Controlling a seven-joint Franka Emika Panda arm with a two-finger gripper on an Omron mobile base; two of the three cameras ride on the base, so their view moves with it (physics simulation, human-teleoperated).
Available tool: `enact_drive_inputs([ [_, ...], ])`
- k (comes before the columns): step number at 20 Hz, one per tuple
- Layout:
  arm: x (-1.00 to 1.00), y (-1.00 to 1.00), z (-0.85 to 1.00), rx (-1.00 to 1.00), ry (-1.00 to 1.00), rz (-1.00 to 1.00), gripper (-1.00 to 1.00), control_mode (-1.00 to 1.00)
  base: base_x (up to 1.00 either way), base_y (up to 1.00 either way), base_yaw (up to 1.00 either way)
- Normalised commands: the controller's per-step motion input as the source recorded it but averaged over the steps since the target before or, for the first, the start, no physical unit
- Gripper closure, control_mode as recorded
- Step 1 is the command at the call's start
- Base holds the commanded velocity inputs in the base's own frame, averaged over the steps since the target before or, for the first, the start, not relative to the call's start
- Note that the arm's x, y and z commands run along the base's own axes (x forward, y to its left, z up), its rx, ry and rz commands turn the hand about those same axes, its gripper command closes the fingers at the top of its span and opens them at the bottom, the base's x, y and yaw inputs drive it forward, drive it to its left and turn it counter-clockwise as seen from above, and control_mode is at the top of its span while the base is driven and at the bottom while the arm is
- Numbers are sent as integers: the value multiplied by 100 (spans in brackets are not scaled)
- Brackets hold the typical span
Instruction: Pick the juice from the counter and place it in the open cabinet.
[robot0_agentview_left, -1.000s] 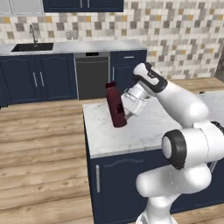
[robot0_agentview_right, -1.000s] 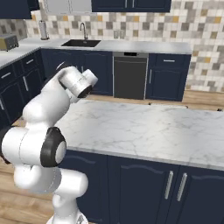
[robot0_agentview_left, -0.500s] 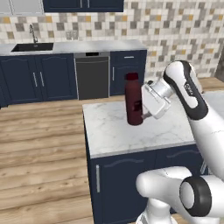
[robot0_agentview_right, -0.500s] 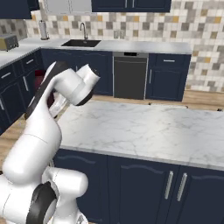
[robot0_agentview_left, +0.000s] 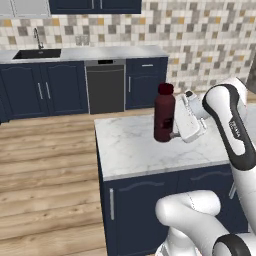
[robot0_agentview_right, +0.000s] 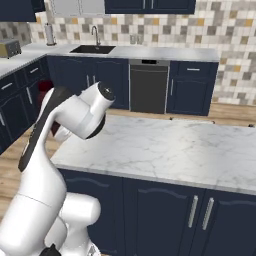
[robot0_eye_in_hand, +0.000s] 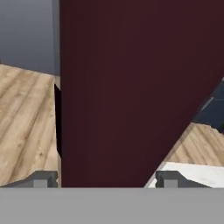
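Observation:
The juice (robot0_agentview_left: 163, 116), a dark maroon bottle with a red cap, hangs upright just above the left part of the marble island counter (robot0_agentview_left: 131, 150). My gripper (robot0_agentview_left: 171, 128) is shut on its lower body from the right. In the hand view the juice (robot0_eye_in_hand: 131, 87) is very close, held between the two fingertips (robot0_eye_in_hand: 43, 179) of my gripper (robot0_eye_in_hand: 105, 180). In the right base view my arm covers most of the juice (robot0_agentview_right: 54, 129), at the left end of the counter (robot0_agentview_right: 175, 147). The open cabinet is out of view.
Behind the island runs a grey counter with a black sink (robot0_agentview_left: 37, 53) and a dishwasher (robot0_agentview_left: 105, 86) below it. Wooden floor (robot0_agentview_left: 45, 170) lies to the island's left. A toaster (robot0_agentview_right: 10, 48) stands on the left side counter.
The bottle has gone from tilted to upright and has moved to the right over the island, still held. The arm's elbow has swung down and to the right.

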Motion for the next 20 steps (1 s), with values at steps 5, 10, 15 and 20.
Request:
enact_drive_inputs([
  [5,0,-12,0,0,15,-2,100,-100,0,0,0],
  [10,0,0,0,0,0,0,100,-100,0,0,0],
  [15,0,5,0,0,0,0,100,-100,0,0,0],
  [20,0,21,-2,0,0,0,100,100,-4,55,0],
])
